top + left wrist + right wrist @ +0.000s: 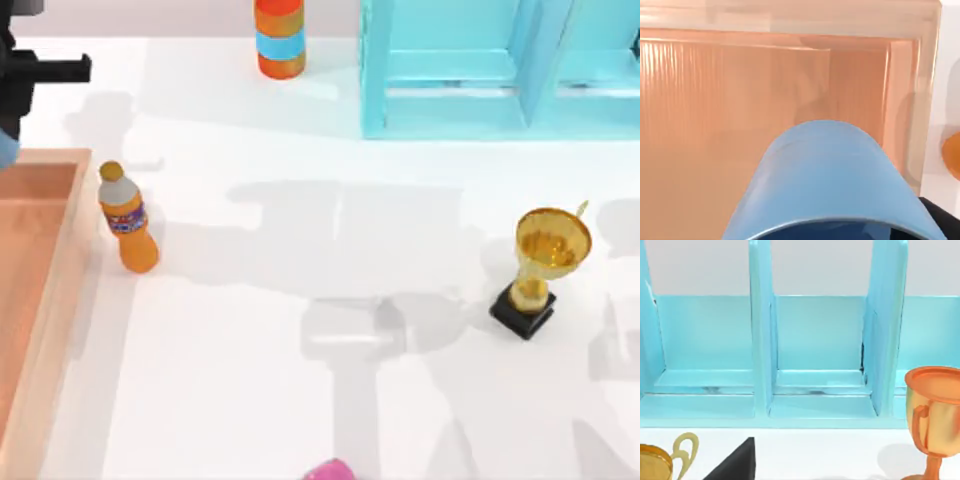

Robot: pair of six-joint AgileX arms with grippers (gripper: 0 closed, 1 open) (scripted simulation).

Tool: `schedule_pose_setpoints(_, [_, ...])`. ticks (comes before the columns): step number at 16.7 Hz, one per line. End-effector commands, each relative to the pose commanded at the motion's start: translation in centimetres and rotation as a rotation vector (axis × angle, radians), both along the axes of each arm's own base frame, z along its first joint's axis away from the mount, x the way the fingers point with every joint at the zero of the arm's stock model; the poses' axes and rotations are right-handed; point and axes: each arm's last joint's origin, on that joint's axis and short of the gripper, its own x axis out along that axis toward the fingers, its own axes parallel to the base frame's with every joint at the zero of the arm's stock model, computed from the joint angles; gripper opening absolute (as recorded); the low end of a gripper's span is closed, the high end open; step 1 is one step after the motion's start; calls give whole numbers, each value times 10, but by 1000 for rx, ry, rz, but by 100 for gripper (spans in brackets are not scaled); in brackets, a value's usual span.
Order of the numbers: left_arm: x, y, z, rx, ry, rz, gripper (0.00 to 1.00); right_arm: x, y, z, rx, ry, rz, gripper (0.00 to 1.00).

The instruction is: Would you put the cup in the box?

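The blue cup (825,175) hangs tilted over the inside of the light-wood box (900,100), close under the left wrist camera. From above, a sliver of the cup (5,150) shows at the far left edge, over the back wall of the box (62,260). My left gripper (10,125) is there, shut on the cup, with one dark finger (942,217) beside the cup's rim. My right arm's wrist camera faces the cyan shelf (815,340).
An orange bottle (128,222) stands just right of the box wall. An orange and blue can (280,38) and the cyan shelf (450,90) stand at the back. A gold trophy (540,265) is at the right, and a pink object (330,470) sits at the front edge.
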Motion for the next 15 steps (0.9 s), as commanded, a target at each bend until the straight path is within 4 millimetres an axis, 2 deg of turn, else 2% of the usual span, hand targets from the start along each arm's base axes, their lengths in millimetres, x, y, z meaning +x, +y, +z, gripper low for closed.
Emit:
schedule_pose_setpoints(3, [-40, 45, 6, 4, 111, -15, 0, 0, 0, 0, 0, 0, 0, 100])
schedule_pose_setpoints(6, [-68, 64, 10, -9, 179, -37, 0, 0, 0, 0, 0, 0, 0, 100])
schedule_pose_setpoints(12, [-71, 66, 9, -9, 189, -46, 0, 0, 0, 0, 0, 0, 0, 100])
schedule_pose_setpoints(15, [-70, 69, -9, -10, 189, -45, 0, 0, 0, 0, 0, 0, 0, 100])
